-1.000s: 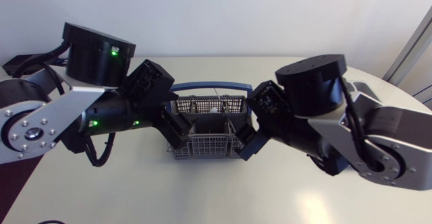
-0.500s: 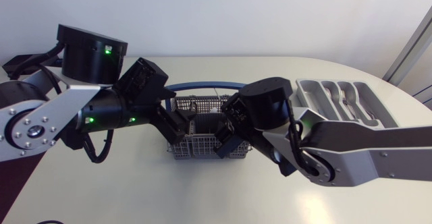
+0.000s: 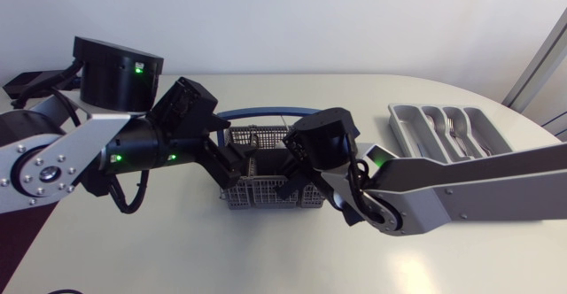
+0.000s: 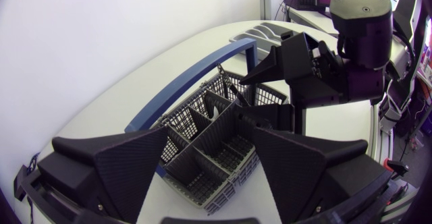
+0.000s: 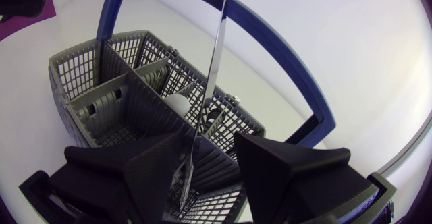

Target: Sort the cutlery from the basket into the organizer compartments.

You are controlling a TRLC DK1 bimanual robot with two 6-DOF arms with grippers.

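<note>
Centrally, we show our left gripper [image 4: 210,140], jaws wide, over the grey cutlery basket [image 5: 81,69]. Our right gripper [image 5: 210,140] has jaws partly open around an upright steel cutlery piece [image 5: 214,62] that stands in the basket and lies against one jaw. The organizer [image 3: 400,121] lies well apart on the worktop [image 3: 266,250].

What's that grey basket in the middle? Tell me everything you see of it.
The basket is grey plastic-looking mesh, split into compartments, with a blue arched handle over it. It stands upright on the table, left gripper beside it, right gripper above. A shiny metal utensil stands in one compartment, between the right gripper's open fingers.
</note>
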